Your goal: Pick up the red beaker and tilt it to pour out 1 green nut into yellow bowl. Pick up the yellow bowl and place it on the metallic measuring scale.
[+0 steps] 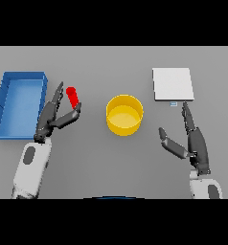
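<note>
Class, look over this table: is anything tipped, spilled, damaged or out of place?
Nothing stands out: the red beaker stands upright between the open left hand's fingers and thumb. No spill shows. The round yellow bowl sits upright, the square metallic measuring scale and blue tray lie square.

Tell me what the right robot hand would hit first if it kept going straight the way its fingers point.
Probably the measuring scale. The right robot hand has straight fingers aimed up the view at the scale's near edge, with bare table between. Height is unclear, so it might pass above.
</note>
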`<state>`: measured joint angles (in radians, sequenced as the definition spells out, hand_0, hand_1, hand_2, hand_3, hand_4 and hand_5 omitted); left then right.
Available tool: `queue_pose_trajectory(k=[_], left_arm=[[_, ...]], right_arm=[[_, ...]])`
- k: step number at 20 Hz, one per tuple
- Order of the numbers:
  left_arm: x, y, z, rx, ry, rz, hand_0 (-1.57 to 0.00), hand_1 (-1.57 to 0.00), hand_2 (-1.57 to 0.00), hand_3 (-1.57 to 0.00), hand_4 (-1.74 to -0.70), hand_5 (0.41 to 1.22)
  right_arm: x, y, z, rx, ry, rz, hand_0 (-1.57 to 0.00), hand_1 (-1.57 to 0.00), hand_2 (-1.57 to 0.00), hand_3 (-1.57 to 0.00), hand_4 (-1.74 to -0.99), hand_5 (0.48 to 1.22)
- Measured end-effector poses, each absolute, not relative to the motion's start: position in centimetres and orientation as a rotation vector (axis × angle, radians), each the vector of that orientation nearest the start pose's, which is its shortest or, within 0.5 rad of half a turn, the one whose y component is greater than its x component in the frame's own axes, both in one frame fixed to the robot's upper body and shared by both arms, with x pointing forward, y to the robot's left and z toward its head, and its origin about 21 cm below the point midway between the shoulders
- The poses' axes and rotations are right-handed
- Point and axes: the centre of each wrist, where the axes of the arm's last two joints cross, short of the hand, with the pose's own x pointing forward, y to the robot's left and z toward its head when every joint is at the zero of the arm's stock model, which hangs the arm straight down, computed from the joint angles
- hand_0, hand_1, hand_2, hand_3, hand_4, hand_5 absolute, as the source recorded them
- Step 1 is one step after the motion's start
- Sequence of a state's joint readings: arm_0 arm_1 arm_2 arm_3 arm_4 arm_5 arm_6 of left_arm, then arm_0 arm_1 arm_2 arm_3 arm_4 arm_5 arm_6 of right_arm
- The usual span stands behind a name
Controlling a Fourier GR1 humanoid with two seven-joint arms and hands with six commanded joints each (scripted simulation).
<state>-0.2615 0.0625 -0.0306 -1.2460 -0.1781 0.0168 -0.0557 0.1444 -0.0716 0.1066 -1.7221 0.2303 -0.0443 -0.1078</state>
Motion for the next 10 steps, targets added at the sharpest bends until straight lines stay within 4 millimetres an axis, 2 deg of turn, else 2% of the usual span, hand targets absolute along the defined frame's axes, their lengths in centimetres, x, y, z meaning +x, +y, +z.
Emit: queue_pose_trajectory(k=[1,4,8,10], left_arm=[[31.2,20.9,-2.0,0.105,-1.522,-0.299,0.0,0.0,0.0,0.0,-1.28,0.682],[31.9,20.2,-2.1,0.101,-1.528,-0.304,0.0,0.0,0.0,0.0,-1.3,0.689],[34.1,19.8,-1.6,0.109,-1.504,-0.321,0.0,0.0,0.0,0.0,-1.29,0.684],[34.5,19.3,-2.0,0.107,-1.505,-0.323,0.0,0.0,0.0,0.0,-1.29,0.683]], right_arm=[[21.1,-23.2,0.6,-0.209,-1.693,0.251,0.0,0.0,0.0,0.0,-1.266,0.635],[21.2,-23.1,0.8,-0.203,-1.695,0.257,0.0,0.0,0.0,0.0,-1.27,0.642],[21.5,-23.1,0.8,-0.215,-1.684,0.258,0.0,0.0,0.0,0.0,-1.269,0.643],[21.4,-23.4,0.9,-0.206,-1.688,0.254,0.0,0.0,0.0,0.0,-1.268,0.641]])
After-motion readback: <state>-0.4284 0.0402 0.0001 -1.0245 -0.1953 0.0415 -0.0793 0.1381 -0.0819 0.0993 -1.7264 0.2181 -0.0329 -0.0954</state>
